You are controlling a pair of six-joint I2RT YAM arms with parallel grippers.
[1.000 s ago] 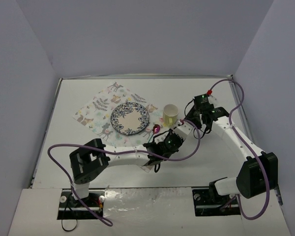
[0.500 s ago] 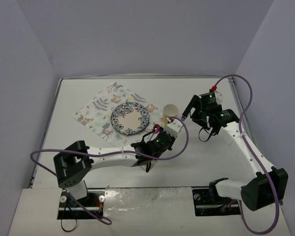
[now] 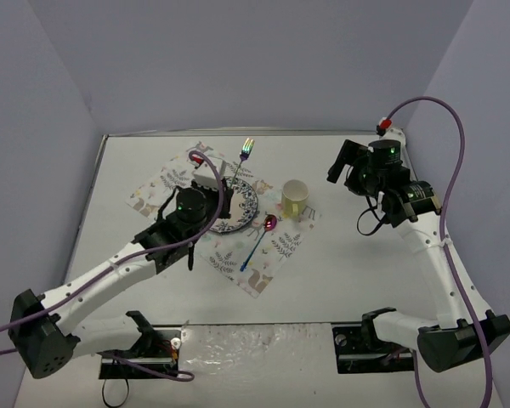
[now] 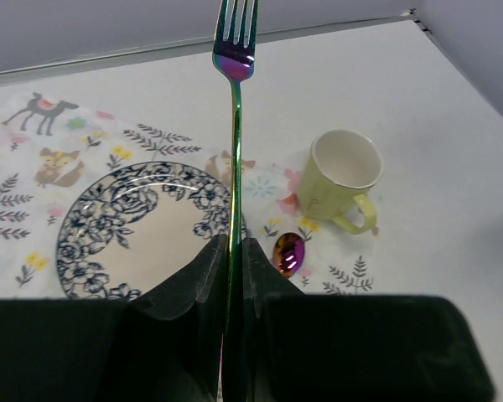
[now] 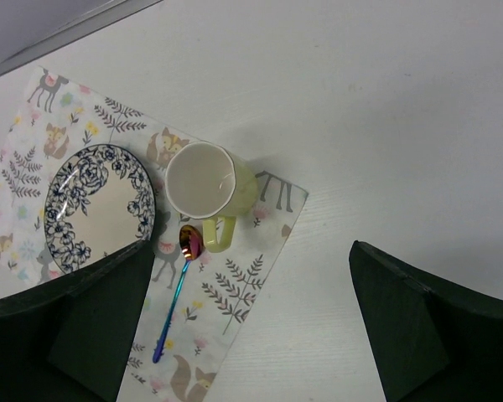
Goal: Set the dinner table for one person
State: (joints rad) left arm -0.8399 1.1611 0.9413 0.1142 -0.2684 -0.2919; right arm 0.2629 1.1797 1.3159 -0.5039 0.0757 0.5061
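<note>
Both jaws: left gripper (image 4: 232, 247) is pinching the fork (image 4: 235, 126); right gripper (image 5: 247, 318) is gaping wide, empty.
Fork axis: tines are pointing toward the far edge, crossing above the plate (image 4: 142, 234).

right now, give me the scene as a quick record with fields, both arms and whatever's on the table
left pincer: shut on fork, tines pointing away from it, held over the plate
right pincer: open, empty, above the table
plate: on printed cloth
cup: upright, empty, right of plate, on cloth
spoon: flat on cloth, bowl beside cup handle
</note>
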